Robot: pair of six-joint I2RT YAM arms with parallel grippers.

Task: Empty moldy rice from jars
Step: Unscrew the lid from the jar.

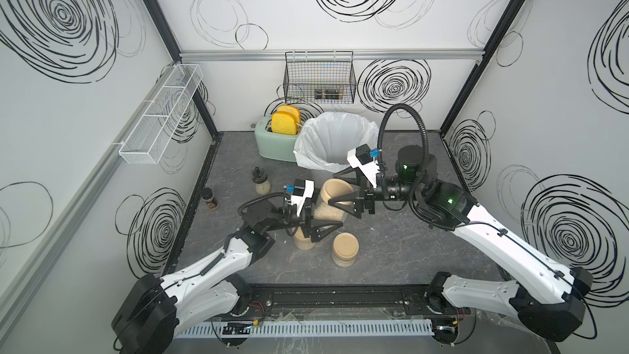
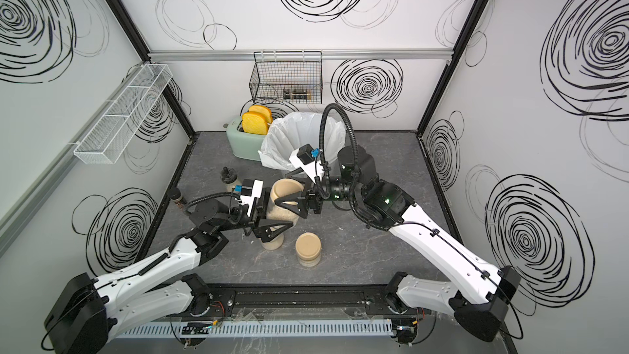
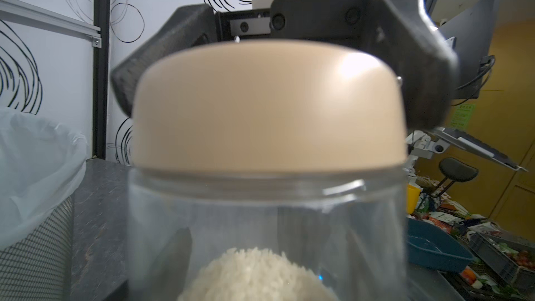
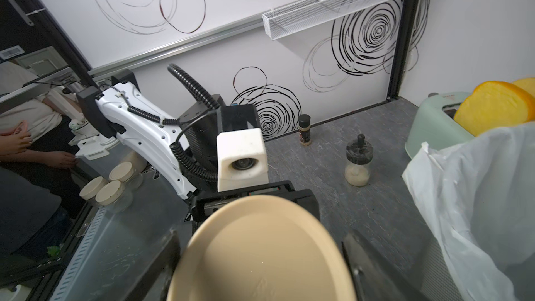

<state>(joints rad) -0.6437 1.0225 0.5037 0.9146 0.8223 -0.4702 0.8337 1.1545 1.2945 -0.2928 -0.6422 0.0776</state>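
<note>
My left gripper [image 1: 328, 215] is shut on the clear body of one of the jars [image 3: 260, 198]. Moldy rice [image 3: 254, 273] lies heaped in its bottom and shows in a top view as well [image 1: 321, 213]. Its tan lid [image 1: 340, 189] is on, and my right gripper [image 1: 334, 189] is shut on that lid from the right, a finger [image 3: 419, 82] pressed against each side. A second jar [image 1: 345, 250] stands lidded nearer the front. A third jar [image 1: 304, 241] is partly hidden under my left gripper.
A bin with a white liner [image 1: 340, 137] stands just behind the held jar, a mint toaster [image 1: 272, 144] to its left. A black-capped bottle [image 1: 261, 183] and a dark spice shaker [image 1: 208, 199] stand at the left. A wire basket [image 1: 320, 78] hangs on the back wall.
</note>
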